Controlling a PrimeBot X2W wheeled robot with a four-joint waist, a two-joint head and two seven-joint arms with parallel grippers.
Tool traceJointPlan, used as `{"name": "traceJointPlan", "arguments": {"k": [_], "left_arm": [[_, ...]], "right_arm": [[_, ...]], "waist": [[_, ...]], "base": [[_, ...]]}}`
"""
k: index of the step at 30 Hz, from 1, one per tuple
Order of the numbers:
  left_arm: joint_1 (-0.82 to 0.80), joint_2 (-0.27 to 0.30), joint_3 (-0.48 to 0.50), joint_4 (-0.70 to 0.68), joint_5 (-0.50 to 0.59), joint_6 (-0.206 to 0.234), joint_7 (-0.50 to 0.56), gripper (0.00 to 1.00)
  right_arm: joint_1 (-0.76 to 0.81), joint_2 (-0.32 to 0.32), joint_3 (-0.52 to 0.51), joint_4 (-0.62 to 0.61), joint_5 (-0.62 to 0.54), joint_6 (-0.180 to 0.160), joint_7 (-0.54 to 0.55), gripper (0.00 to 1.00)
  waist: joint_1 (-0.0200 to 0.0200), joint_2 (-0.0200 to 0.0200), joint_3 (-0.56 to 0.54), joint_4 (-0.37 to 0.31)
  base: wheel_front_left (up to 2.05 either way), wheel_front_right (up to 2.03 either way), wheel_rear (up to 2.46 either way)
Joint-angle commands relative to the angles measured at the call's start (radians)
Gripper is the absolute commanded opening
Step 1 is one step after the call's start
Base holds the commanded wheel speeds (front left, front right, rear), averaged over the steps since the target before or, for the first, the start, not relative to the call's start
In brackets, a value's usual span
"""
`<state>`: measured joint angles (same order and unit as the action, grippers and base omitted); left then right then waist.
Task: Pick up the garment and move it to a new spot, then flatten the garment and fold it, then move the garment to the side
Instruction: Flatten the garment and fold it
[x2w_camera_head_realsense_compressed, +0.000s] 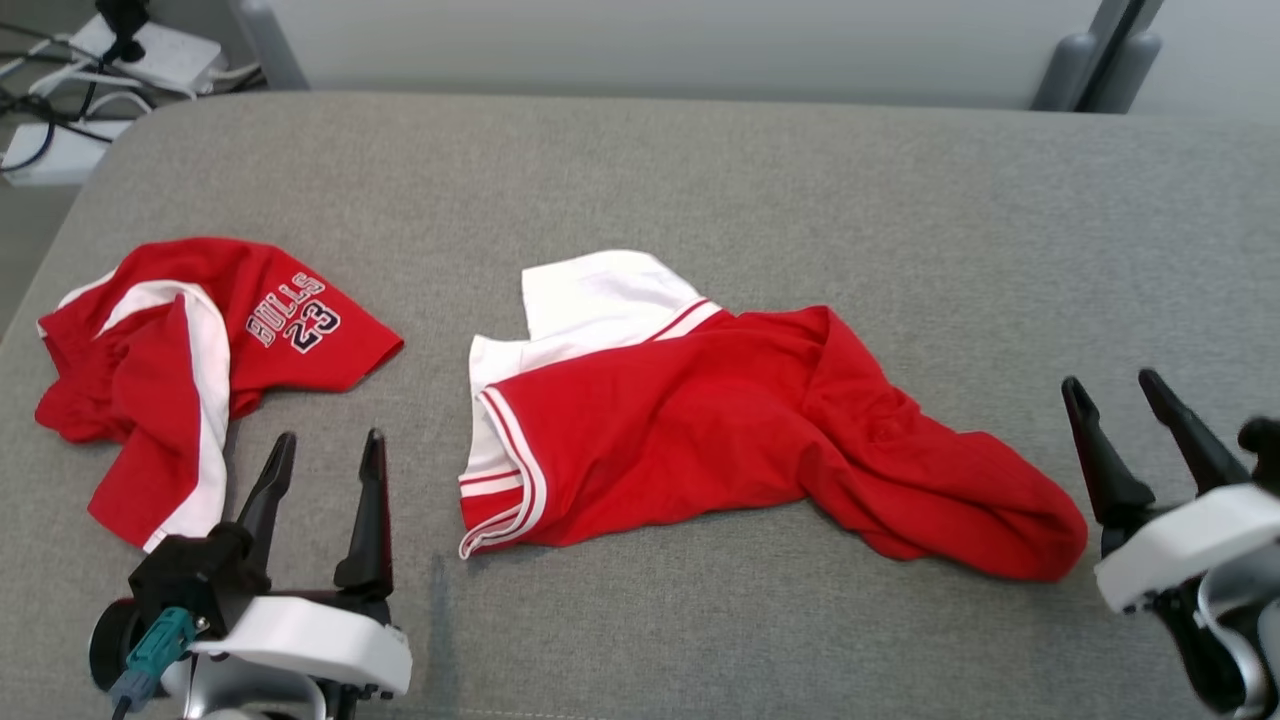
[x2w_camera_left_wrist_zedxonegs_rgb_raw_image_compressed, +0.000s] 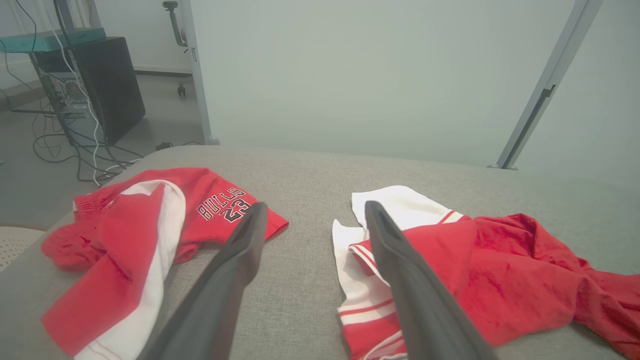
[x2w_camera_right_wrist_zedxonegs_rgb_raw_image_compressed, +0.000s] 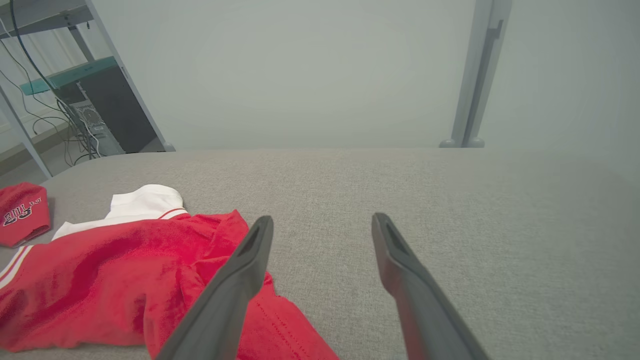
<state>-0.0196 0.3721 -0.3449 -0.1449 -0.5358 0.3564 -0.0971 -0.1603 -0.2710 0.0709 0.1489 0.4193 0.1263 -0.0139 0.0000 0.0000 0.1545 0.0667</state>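
A crumpled red garment (x2w_camera_head_realsense_compressed: 700, 430) with white sleeve and striped trim lies in the middle of the grey fabric surface (x2w_camera_head_realsense_compressed: 700, 170). It appears at the right of the left wrist view (x2w_camera_left_wrist_zedxonegs_rgb_raw_image_compressed: 500, 270) and at the left of the right wrist view (x2w_camera_right_wrist_zedxonegs_rgb_raw_image_compressed: 100, 280). My left gripper (x2w_camera_head_realsense_compressed: 330, 440) stands open near the front edge, just left of the garment's striped hem, with nothing between its fingers (x2w_camera_left_wrist_zedxonegs_rgb_raw_image_compressed: 316, 205). Off the garment's right end, my right gripper (x2w_camera_head_realsense_compressed: 1111, 382) is open and empty too (x2w_camera_right_wrist_zedxonegs_rgb_raw_image_compressed: 322, 218).
A second red garment (x2w_camera_head_realsense_compressed: 200, 330), printed BULLS 23 with a white stripe, lies bunched at the left edge (x2w_camera_left_wrist_zedxonegs_rgb_raw_image_compressed: 130, 225). Cables and power strips (x2w_camera_head_realsense_compressed: 150, 50) sit on the floor beyond the back left corner. A dark computer tower (x2w_camera_left_wrist_zedxonegs_rgb_raw_image_compressed: 107, 85) stands there. A pale partition closes the far side.
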Motion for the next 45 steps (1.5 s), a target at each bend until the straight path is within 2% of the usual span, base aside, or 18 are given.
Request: {"name": "traceJointPlan", "arguments": {"k": [1,8,13,19,26,27,28,29,31,32,33,40,45], "left_arm": [[-0.071,0.009,0.032,-0.019,0.011,-0.006,-0.016,1.0],[-0.12,-0.026,0.035,0.019,-0.007,-0.025,-0.063,1.0],[-0.14,-0.042,0.032,0.045,-0.012,-0.036,-0.089,1.0],[-0.15,-0.055,0.034,0.067,-0.017,-0.043,-0.108,1.0],[-0.161,-0.065,0.031,0.091,-0.021,-0.053,-0.122,1.0],[-0.163,-0.066,0.031,0.094,-0.021,-0.054,-0.123,1.0],[-0.164,-0.066,0.031,0.095,-0.021,-0.055,-0.124,1.0],[-0.165,-0.066,0.031,0.097,-0.022,-0.055,-0.125,1.0],[-0.168,-0.066,0.03,0.1,-0.022,-0.056,-0.126,1.0],[-0.169,-0.066,0.03,0.101,-0.022,-0.057,-0.127,1.0],[-0.171,-0.066,0.03,0.102,-0.022,-0.057,-0.127,1.0],[-0.172,-0.067,0.032,0.107,-0.024,-0.056,-0.132,1.0],[-0.164,-0.064,0.039,0.104,-0.026,-0.05,-0.135,1.0]], "right_arm": [[-0.063,-0.059,0.044,-0.011,0.032,0.004,0.031,1.0],[-0.187,-0.219,0.183,0.003,0.16,0.004,0.179,1.0],[-0.195,-0.295,0.283,-0.023,0.208,0.004,0.25,1.0],[-0.19,-0.325,0.352,-0.051,0.228,0.004,0.273,1.0],[-0.194,-0.327,0.414,-0.057,0.222,0.004,0.277,1.0],[-0.196,-0.327,0.422,-0.055,0.217,0.004,0.278,0.96],[-0.197,-0.325,0.427,-0.051,0.215,0.004,0.278,0.82],[-0.199,-0.32,0.43,-0.047,0.217,0.004,0.276,0.55],[-0.204,-0.314,0.44,-0.039,0.215,0.004,0.275,0.39],[-0.207,-0.31,0.442,-0.036,0.216,0.004,0.269,0.16],[-0.21,-0.308,0.445,-0.031,0.215,0.004,0.268,0.0],[-0.205,-0.31,0.405,-0.035,0.191,0.004,0.175,0.0],[-0.161,-0.299,0.297,-0.076,0.148,0.004,0.068,0.0]], "waist": [[0.0,0.0,0.04,0.024],[0.0,0.0,0.108,0.072],[0.0,0.0,0.133,0.096],[0.0,0.0,0.153,0.101],[0.0,0.0,0.166,0.105],[0.0,0.0,0.166,0.105],[0.0,0.0,0.168,0.105],[0.0,0.0,0.169,0.105],[0.0,0.0,0.172,0.105],[0.0,0.0,0.174,0.105],[0.0,0.0,0.174,0.104],[0.0,0.0,0.175,0.099],[0.0,0.0,0.169,0.078]], "base": [[0.0,0.0,0.0],[0.0,0.0,0.0],[0.0,0.0,0.0],[0.0,0.0,0.0],[0.0,0.0,0.0],[0.0,0.0,0.0],[0.0,0.0,0.0],[0.0,0.0,0.0],[0.0,0.0,0.0],[0.0,0.0,0.0],[0.0,0.0,0.0],[0.0,0.0,0.0],[0.0,0.0,0.0]]}}
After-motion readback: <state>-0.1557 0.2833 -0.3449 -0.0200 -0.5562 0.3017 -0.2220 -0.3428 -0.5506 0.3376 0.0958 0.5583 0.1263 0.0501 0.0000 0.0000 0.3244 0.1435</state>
